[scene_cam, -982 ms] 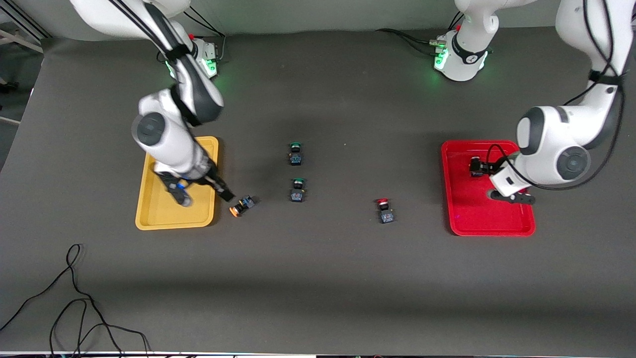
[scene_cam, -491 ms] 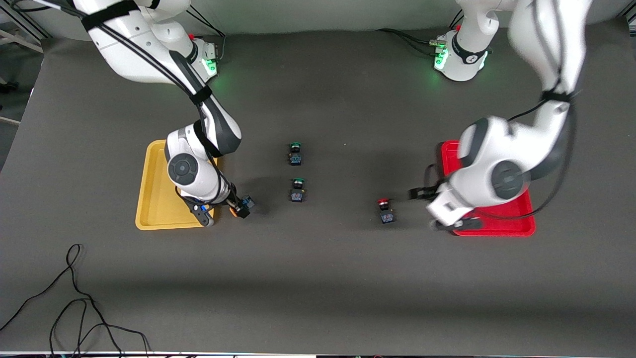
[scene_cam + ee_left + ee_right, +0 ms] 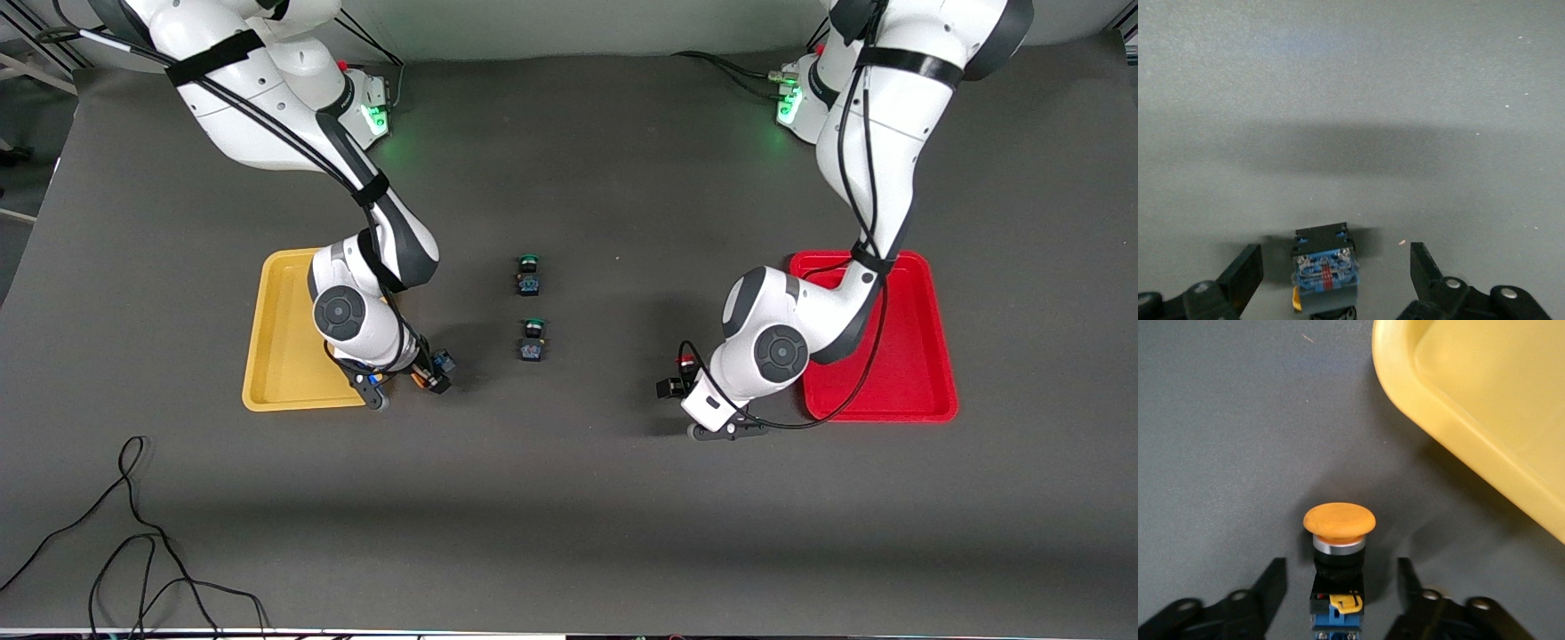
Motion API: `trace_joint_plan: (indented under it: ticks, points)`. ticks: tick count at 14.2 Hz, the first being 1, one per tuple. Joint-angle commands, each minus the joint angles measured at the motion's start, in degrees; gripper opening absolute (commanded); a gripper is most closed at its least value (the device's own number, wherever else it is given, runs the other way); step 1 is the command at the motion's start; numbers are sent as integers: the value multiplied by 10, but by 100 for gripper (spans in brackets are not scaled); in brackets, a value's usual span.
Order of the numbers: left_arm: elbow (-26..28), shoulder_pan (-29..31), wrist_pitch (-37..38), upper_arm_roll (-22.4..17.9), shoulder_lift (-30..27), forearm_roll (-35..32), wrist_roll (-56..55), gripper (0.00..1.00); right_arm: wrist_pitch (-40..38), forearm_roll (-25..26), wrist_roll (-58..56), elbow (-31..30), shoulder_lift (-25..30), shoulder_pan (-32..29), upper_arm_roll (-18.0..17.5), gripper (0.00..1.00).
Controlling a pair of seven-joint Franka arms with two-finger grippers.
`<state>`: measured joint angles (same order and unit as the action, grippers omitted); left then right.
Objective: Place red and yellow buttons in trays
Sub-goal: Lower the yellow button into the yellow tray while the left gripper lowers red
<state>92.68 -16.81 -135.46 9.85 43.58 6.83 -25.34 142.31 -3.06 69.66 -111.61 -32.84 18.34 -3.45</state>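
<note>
An orange-yellow capped button point(image 3: 1338, 520) lies on the mat beside the yellow tray point(image 3: 276, 356), also in the right wrist view point(image 3: 1471, 420). My right gripper point(image 3: 407, 389) is open, its fingers on either side of the button's dark body point(image 3: 1337, 597). A red-capped button point(image 3: 685, 362) lies on the mat between the green buttons and the red tray point(image 3: 916, 373). My left gripper point(image 3: 692, 402) is open and straddles this button's blue-black body point(image 3: 1325, 267). The other red and yellow buttons are not in view.
Two green-capped buttons point(image 3: 528, 274) point(image 3: 532, 340) stand mid-table between the two grippers. Loose black cables point(image 3: 133, 533) lie near the front camera at the right arm's end of the table.
My right gripper moved down to the orange-yellow button. My left gripper moved from over the red tray to the red button. Both stayed open.
</note>
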Motion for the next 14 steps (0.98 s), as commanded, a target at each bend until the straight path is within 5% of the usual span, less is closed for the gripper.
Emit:
trace_joint_plan:
  ticks: [1,4,6,10,14]
  points:
    - [-5,-16,7,-10,-2,3,-10,75,9,5,8,-4,1,-2,-1,0]
    - [2,-16,13,-10,-8,4,-12,0,-4,4,6,-7,28,-5,1,0]
    - [4,-12,47,-13,-30,3,-18,0,-76,4,-7,-7,77,-26,1,0]
    - [-2,31,251,-42,-142,0,18,0,-204,-46,-128,-15,164,-54,41,0]
    - [42,136,336,-43,-196,-62,169,0,-130,-56,-241,-89,148,-54,102,0]
